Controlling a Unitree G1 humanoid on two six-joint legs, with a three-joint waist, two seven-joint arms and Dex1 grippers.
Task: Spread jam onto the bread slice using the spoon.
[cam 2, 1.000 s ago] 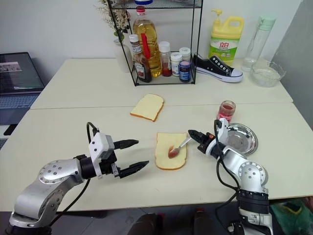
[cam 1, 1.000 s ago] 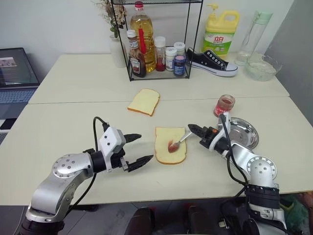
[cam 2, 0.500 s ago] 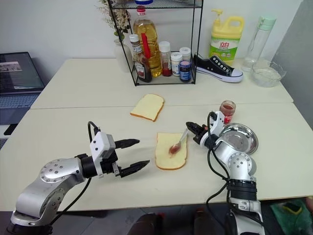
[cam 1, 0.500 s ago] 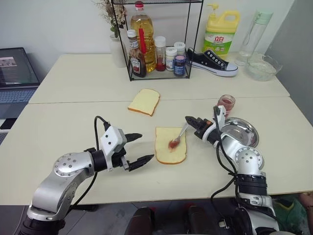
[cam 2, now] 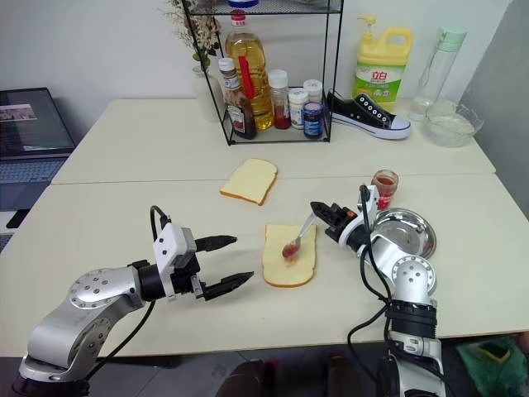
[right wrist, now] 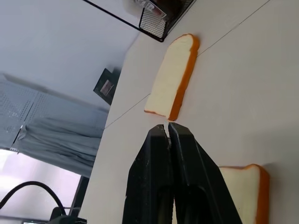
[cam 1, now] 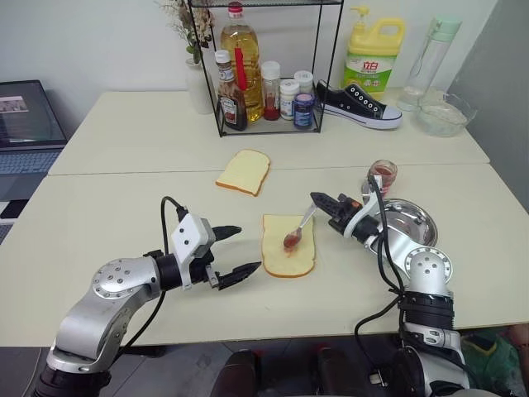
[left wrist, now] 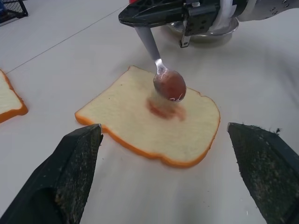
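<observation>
- The bread slice (cam 1: 288, 245) lies flat on the tabletop (cam 1: 124, 198), near the middle between the two arms, with a small red smear of jam on its top face.
- The right gripper (cam 1: 318, 201) has its fingers pressed together on the handle of the spoon (cam 1: 297, 230), at about 2 o'clock from the bread slice.
- The spoon slants down from that gripper toward 8 o'clock; its bowl, coated red, hangs over the smear. From the left wrist view the bowl seems just clear of the bread, though contact is hard to rule out.
- The left gripper (cam 1: 234, 251) sits at 9 o'clock from the bread slice, just beside its edge, with fingers spread wide and nothing between them.
- The jam (cam 1: 380, 178) is in a small clear jar at about 2 o'clock from the bread slice, behind the right gripper and just beside a round steel dish (cam 1: 413, 222).
- A second slice (cam 1: 244, 172) lies at 11 o'clock from the bread slice, well apart from it.
- A wire rack (cam 1: 266, 66) of bottles stands at the far side, with a sneaker (cam 1: 357, 105) beside it.
</observation>
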